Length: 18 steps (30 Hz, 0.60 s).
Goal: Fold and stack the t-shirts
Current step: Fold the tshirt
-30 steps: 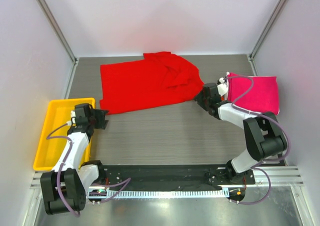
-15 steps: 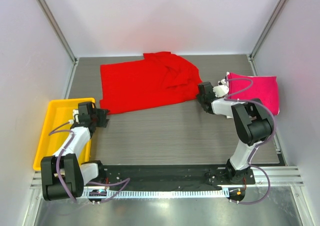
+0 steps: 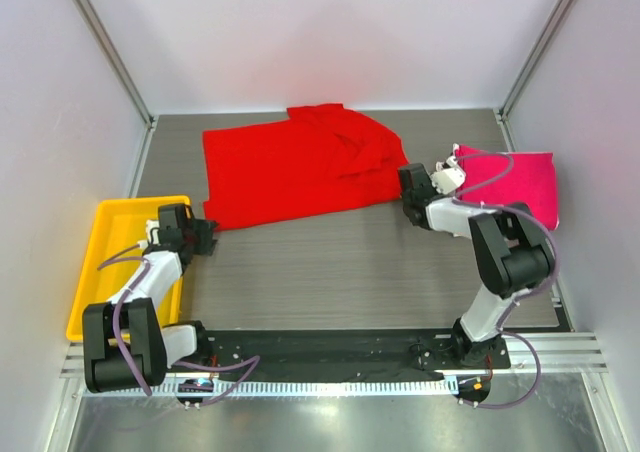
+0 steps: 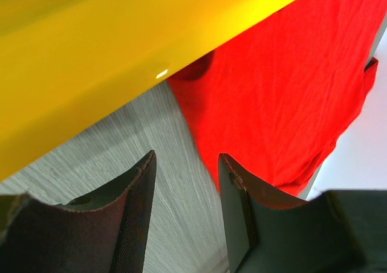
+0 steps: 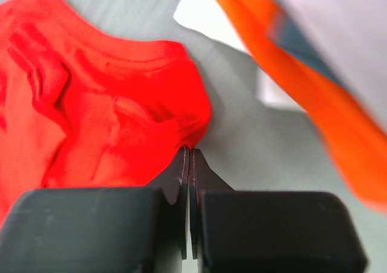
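The red shirt (image 3: 290, 172) lies spread at the table's 12 o'clock. The right gripper (image 5: 189, 154), jaws closed, pinches its 3 o'clock edge. The left gripper (image 4: 184, 161), half-open and empty, sits beside the tray (image 3: 100, 272) at 8 o'clock.

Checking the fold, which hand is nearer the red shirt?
Right. The right hand pinches the red shirt at its right edge; the left hand sits open off its near corner, by the yellow tray.

At back spread t-shirt (image 3: 300, 167), folded stack (image 3: 525, 192) right, tray (image 3: 100, 272) left
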Each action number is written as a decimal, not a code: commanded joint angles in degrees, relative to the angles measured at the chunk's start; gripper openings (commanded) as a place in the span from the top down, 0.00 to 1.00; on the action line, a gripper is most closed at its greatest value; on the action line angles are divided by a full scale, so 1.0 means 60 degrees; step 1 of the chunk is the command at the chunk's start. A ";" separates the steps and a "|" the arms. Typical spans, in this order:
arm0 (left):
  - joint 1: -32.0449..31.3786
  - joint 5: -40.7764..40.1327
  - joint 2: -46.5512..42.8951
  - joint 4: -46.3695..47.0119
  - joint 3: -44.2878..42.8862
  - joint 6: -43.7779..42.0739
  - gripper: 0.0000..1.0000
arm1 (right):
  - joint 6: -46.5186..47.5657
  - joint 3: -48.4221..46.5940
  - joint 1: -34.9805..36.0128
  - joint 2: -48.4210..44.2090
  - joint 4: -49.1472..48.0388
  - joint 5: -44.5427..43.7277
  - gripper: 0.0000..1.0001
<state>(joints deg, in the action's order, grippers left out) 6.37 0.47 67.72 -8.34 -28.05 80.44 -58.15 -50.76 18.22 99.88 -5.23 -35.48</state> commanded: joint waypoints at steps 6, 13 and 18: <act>-0.0110 -0.0385 -0.0520 0.0277 0.0559 -0.0414 0.54 | -0.0809 0.2570 0.1488 -0.3870 0.1720 -0.1410 0.99; -0.0124 -0.1072 -0.0843 0.0393 0.0897 -0.0502 0.53 | -0.1324 0.3772 0.1622 -0.5088 0.2000 -0.1191 0.99; -0.0139 -0.1440 -0.0346 0.1139 0.0691 -0.0605 0.55 | -0.1353 0.3963 0.1637 -0.5205 0.2000 -0.1088 0.99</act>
<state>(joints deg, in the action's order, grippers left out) 5.63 -4.34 64.16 -6.02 -22.81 78.28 -64.73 -26.98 27.92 70.30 7.09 -38.87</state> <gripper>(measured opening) 0.459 0.024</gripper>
